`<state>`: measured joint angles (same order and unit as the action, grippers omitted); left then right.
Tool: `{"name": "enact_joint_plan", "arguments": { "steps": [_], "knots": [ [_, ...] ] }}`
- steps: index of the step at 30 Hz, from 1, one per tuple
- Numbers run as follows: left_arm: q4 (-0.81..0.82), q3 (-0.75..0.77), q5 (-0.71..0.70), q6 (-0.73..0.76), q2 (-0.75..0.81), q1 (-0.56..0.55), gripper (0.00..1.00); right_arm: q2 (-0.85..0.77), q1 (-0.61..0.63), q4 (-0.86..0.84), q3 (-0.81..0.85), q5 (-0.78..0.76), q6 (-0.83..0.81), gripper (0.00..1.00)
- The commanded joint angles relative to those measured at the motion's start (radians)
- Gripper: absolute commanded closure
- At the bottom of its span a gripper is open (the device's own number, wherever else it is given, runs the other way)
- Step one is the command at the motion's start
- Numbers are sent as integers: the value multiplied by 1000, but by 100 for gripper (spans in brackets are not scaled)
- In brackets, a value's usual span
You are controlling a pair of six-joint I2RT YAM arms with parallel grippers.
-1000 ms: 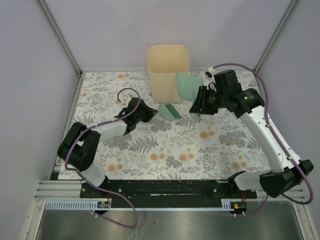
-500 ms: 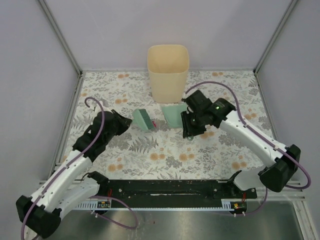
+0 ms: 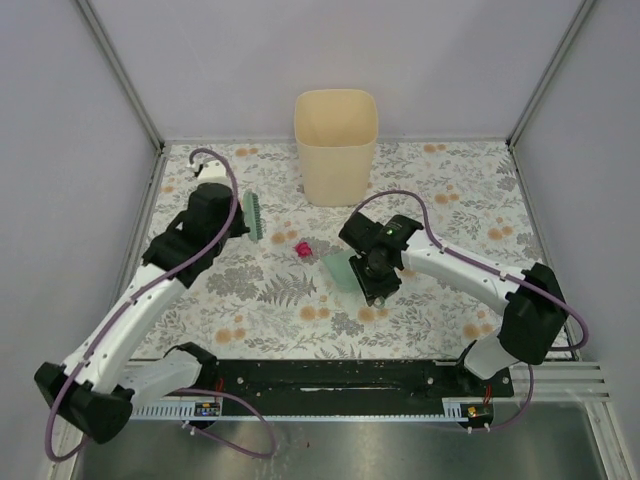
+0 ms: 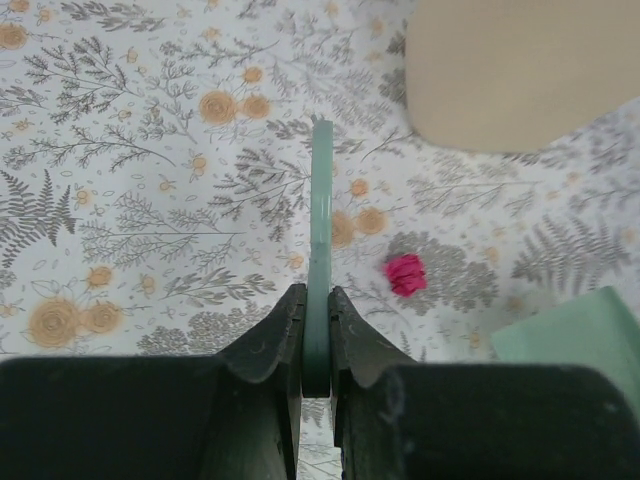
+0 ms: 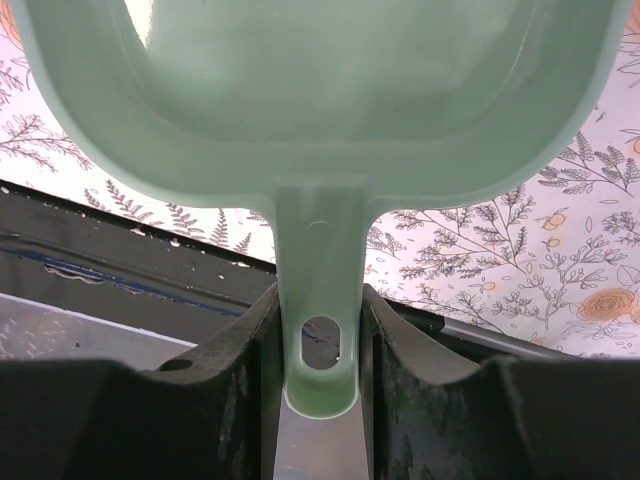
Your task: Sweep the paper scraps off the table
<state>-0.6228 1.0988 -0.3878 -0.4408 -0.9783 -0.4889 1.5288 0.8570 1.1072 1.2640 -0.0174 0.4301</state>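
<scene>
One magenta-red paper scrap [image 3: 301, 247] lies on the flower-printed table [image 3: 450, 180]; it also shows in the left wrist view [image 4: 405, 273]. No other scraps show. My left gripper [image 3: 232, 217] is shut on the green brush [image 3: 252, 215], to the left of the scrap; the brush's thin edge [image 4: 320, 230] runs forward between my fingers. My right gripper [image 3: 373, 272] is shut on the handle of the mint-green dustpan [image 3: 340, 270], just right of and nearer than the scrap. The pan's scoop [image 5: 320, 90] fills the right wrist view, and its handle [image 5: 320, 300] sits between the jaws.
A beige bin [image 3: 336, 145] stands at the back centre of the table, beyond the scrap; it shows in the left wrist view [image 4: 520, 70]. Metal rails [image 3: 140, 230] frame the cloth. A corner of the dustpan [image 4: 575, 340] shows at the left wrist view's lower right.
My left arm has carried the brush left and back from the centre. My right arm has brought the dustpan from the bin down to the middle. The scrap now lies uncovered between them.
</scene>
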Motion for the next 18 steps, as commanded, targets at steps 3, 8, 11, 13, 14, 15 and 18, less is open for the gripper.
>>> {"name": "enact_joint_plan", "arguments": {
  "steps": [3,8,11,13,14,15,18],
  "knots": [
    [86,87,-14,206,-163,12,100,34,37,-21,21,-15,-10,100],
    [135,107,70,266,-278,16,100,74,39,-58,18,10,-34,100],
    [130,142,134,284,-370,18,100,111,39,-50,41,4,-54,100],
    [136,151,179,295,-420,16,100,129,40,-47,54,-3,-60,100],
    [144,153,205,298,-442,16,100,136,39,-50,58,0,-63,100],
    [149,157,222,301,-473,16,100,145,40,-52,64,5,-67,100],
    [152,165,277,307,-525,15,100,172,40,-69,69,14,-74,100]
  ]
}}
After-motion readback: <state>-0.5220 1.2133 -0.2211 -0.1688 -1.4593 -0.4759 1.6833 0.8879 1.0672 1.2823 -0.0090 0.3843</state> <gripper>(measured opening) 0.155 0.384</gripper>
